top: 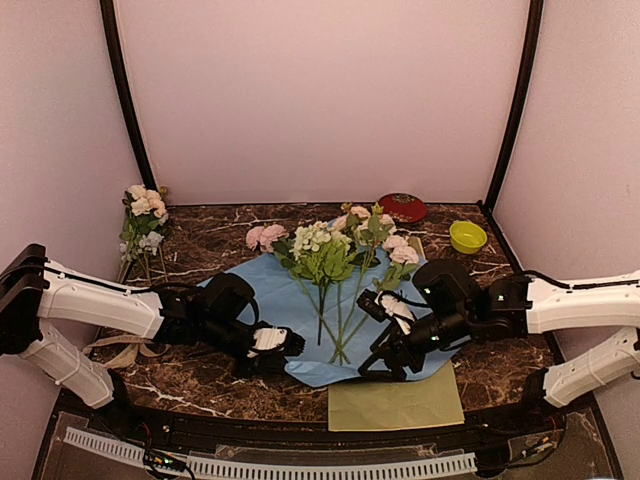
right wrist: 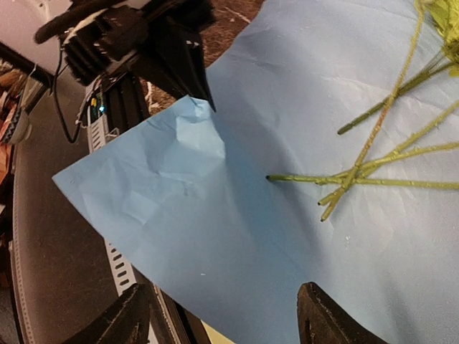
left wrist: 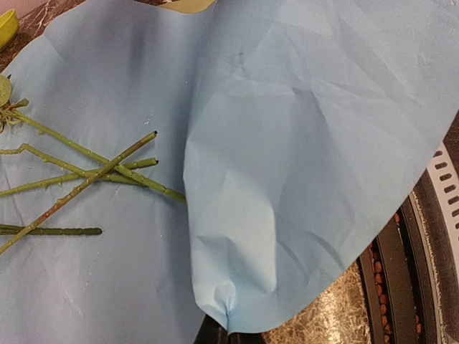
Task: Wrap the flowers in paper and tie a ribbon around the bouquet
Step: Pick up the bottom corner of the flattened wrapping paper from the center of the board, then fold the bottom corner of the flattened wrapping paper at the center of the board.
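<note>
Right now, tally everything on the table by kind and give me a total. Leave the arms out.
Paper sheets: 2, a blue sheet and a yellow-green sheet
Flower groups: 2, the loose flowers on the blue sheet and a standing bunch by the left wall
Small dishes: 2, a red dish and a yellow bowl
Ribbons: 1, the beige ribbon
Total: 7

Paper point(top: 290, 300) is showing its light blue side, totally plain. Flowers point(top: 322, 245) are a mix of pink and cream roses and pale green-white clusters, with green leaves and yellowish-green stems. Table point(top: 200, 240) is dark brown marble with white veins. Ribbon point(top: 118, 352) looks beige. Also a yellow-green sheet point(top: 395, 405), a red tin point(top: 402, 207) and a lime-yellow bowl point(top: 467, 236).
</note>
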